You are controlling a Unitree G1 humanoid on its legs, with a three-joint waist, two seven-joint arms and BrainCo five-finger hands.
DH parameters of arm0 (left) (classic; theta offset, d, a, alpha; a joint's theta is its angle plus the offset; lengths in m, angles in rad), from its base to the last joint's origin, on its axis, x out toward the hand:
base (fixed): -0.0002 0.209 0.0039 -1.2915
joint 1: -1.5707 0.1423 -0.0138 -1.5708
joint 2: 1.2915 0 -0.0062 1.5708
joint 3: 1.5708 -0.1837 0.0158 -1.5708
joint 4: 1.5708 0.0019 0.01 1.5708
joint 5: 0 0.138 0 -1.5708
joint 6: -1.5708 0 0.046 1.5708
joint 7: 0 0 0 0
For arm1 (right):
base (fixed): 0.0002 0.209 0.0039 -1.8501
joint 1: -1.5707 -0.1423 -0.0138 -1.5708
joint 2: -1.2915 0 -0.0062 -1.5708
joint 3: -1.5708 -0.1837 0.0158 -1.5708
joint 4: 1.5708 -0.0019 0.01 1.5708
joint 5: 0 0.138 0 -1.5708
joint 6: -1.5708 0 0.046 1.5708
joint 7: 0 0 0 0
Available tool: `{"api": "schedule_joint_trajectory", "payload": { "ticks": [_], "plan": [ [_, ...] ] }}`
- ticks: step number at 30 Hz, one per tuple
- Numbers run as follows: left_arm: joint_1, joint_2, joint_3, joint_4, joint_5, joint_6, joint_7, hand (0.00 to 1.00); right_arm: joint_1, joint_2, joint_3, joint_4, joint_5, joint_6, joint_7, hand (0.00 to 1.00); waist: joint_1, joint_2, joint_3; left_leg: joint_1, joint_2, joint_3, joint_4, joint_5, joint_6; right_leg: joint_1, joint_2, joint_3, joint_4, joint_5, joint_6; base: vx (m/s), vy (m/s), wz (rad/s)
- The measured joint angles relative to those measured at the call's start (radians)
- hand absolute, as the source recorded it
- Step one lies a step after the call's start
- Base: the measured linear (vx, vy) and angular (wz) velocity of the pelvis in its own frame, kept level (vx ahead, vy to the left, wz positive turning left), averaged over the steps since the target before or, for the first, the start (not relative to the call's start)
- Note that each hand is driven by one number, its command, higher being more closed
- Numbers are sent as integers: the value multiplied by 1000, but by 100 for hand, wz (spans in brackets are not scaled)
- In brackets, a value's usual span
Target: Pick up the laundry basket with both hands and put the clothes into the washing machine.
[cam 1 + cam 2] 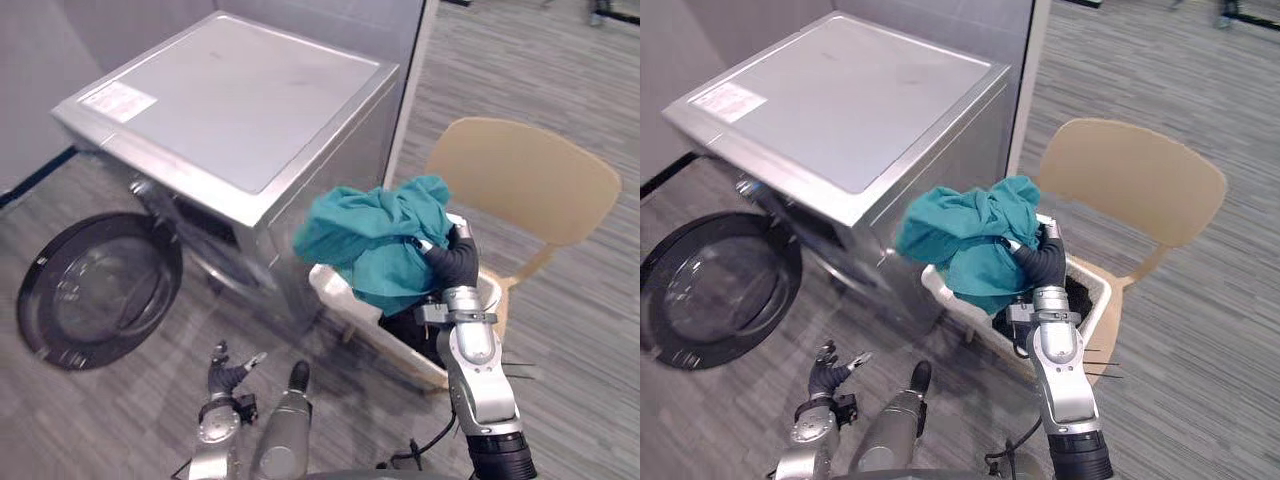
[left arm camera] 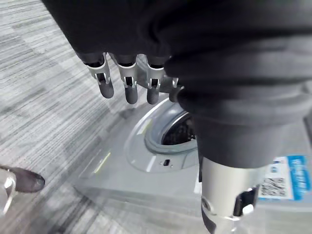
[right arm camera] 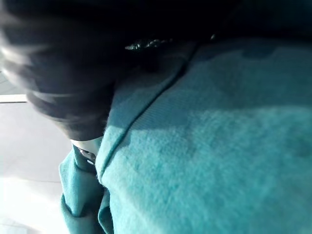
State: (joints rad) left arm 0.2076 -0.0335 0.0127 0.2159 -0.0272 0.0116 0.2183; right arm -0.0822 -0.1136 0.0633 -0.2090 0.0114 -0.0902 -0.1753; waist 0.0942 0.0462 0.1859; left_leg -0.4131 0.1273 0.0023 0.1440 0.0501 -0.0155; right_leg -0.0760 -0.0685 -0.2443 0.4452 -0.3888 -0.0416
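Teal garment [image 1: 375, 235] bunched around right hand [image 1: 452, 258], grasp hidden, above basket [image 1: 332, 288]; washing machine door [image 1: 100, 290] open, lower left.

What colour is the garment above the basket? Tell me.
Plain teal, no pattern. The garment shows best in the left eye view.

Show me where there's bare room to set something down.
Free: the top of the washer, bare but for a label; the floor behind the chair. Crowded: between washer and chair, taken by the basket and teal cloth.
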Motion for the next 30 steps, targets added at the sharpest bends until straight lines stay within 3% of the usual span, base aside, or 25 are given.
{"api": "schedule_joint_trajectory", "payload": {
  "ticks": [2, 3, 6, 8, 10, 11, 17, 18, 26, 27, 30],
  "plan": [
    [-2, 24, -41, -104, 19, -11, -4, 0, -52, -18, 15, 28, 0, 0, 5, 100, -1, -6, -8, 18, -10, 52, 138, -7, -2, -9, -21, -47, -60, 69, -21, -307, -124, 80],
    [-15, 48, -53, -152, 42, -39, -8, 0, -86, -27, 38, 49, 0, 0, 10, 100, -2, -3, -12, 55, -7, 54, 197, -10, -1, -12, -22, -67, -105, 108, -27, -192, -33, 47],
    [-112, 105, -72, -181, 103, -91, -23, 0, -171, -73, 93, 129, 7, -3, 58, 100, -6, 7, -22, 180, 14, 58, 249, -92, -23, -13, -20, -118, -188, 183, -34, -219, 18, 56],
    [-182, 137, -121, -189, 125, -103, -23, 0, -210, -92, 124, 179, 21, -3, 92, 100, -11, 11, -38, 284, 25, 70, 149, -102, -32, -13, -15, -158, -226, 218, -25, -155, 72, 72],
    [-256, 150, -200, -197, 161, -122, -31, 0, -236, -90, 143, 201, 33, -2, 131, 100, -27, 35, -68, 379, 37, 77, -95, -71, -75, -18, 2, -222, -257, 251, -3, -135, 139, 75],
    [-273, 154, -216, -197, 179, -126, -35, 0, -242, -87, 147, 207, 42, -2, 141, 100, -25, 34, -70, 387, 37, 76, -121, -68, -79, -19, 2, -230, -257, 257, 4, -129, 185, 43],
    [-301, 205, -256, -195, 285, -131, -15, 0, -267, 21, 308, 264, 168, 1, 207, 100, -21, -8, -100, 404, -14, 69, -145, -62, -71, 12, -35, -221, -320, 337, 60, -122, 170, 9],
    [-301, 215, -261, -192, 298, -131, -10, 100, -268, 38, 343, 285, 205, 3, 217, 100, -20, -11, -104, 409, -22, 69, -145, -60, -69, 24, -39, -219, -336, 353, 63, -90, 93, 4],
    [-314, 240, -297, -114, 319, -125, 9, 100, -269, 60, 449, 343, 365, 17, 226, 100, -20, -16, -113, 391, -26, 63, -151, -43, -63, 38, -27, -206, -420, 427, 55, -101, 27, -1],
    [-314, 244, -302, -109, 319, -125, 11, 100, -269, 56, 455, 343, 380, 20, 226, 0, -20, -17, -119, 390, -22, 63, -155, -39, -66, 38, -20, -205, -429, 433, 52, -30, -39, -5],
    [-314, 250, -306, -102, 319, -125, 26, 100, -269, 44, 477, 342, 407, 20, 226, 0, -21, -18, -131, 391, -9, 66, -162, -32, -75, 38, -4, -200, -440, 437, 47, -2, -46, -6]
  ]
}}
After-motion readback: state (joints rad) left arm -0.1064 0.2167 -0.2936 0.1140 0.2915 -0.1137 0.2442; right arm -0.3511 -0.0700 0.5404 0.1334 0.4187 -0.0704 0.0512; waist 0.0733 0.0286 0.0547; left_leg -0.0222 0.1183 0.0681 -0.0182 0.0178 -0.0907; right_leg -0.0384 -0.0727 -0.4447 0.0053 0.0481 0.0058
